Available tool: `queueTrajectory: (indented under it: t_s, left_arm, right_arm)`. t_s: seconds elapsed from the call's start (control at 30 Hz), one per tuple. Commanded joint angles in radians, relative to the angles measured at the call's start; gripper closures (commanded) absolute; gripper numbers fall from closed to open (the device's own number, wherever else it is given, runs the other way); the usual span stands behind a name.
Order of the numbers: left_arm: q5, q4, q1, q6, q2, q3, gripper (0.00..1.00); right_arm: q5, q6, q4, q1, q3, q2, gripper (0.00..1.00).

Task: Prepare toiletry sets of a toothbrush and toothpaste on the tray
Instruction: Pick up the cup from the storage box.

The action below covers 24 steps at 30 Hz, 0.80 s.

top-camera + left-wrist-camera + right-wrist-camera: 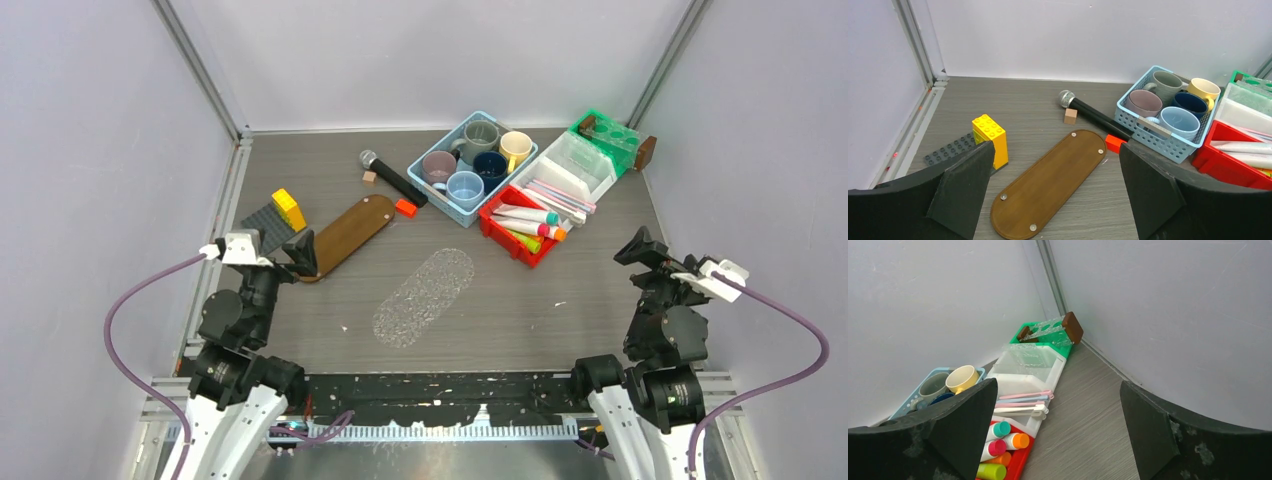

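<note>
Both arms are raised at the near edge. The left gripper [300, 250] has its jaws spread wide with nothing between them, high above the table. The right gripper [638, 248] is just as wide and also empty-handed. The toothbrushes [562, 195], pink, white and blue, lie in the white bin [585, 165], roughly 2 o'clock from the clear oval tray [425, 295]. The toothpaste tubes [525, 222] are in the red bin [510, 248] pushed up against the white one. The black microphone [392, 178] lies between 11 and 12 o'clock, beside the blue basket [444, 138] of mugs.
</note>
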Motion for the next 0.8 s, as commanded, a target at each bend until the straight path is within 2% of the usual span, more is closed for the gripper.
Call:
queueTrajectory:
  t_s: [0.0,0.17,0.37,0.5,0.63,0.77]
  left_arm:
    - [0.019,0.055,-0.002,-0.013,0.019,0.008,0.00]
    - [0.027,0.047,-0.002,-0.014,0.033,0.017,0.00]
    - [0.021,0.018,-0.002,-0.015,0.028,0.033,0.00]
    - [0.007,0.000,-0.002,-0.018,0.013,0.040,0.00]
    - [0.000,-0.006,-0.002,-0.020,-0.018,0.040,0.00]
    - [-0.011,-0.015,-0.002,-0.020,-0.040,0.041,0.00]
  right_arm:
    - [-0.014,0.011,0.034,0.003,0.006,0.019,0.00]
    - [-0.019,0.036,0.012,0.004,0.031,0.048,0.00]
    - [-0.045,0.121,-0.122,0.004,0.141,0.213,0.00]
    - [-0.105,0.183,-0.262,0.004,0.273,0.409,0.00]
    - [-0.241,0.220,-0.412,0.004,0.421,0.639,0.00]
    - [-0.389,0.237,-0.535,0.003,0.571,0.940,0.00]
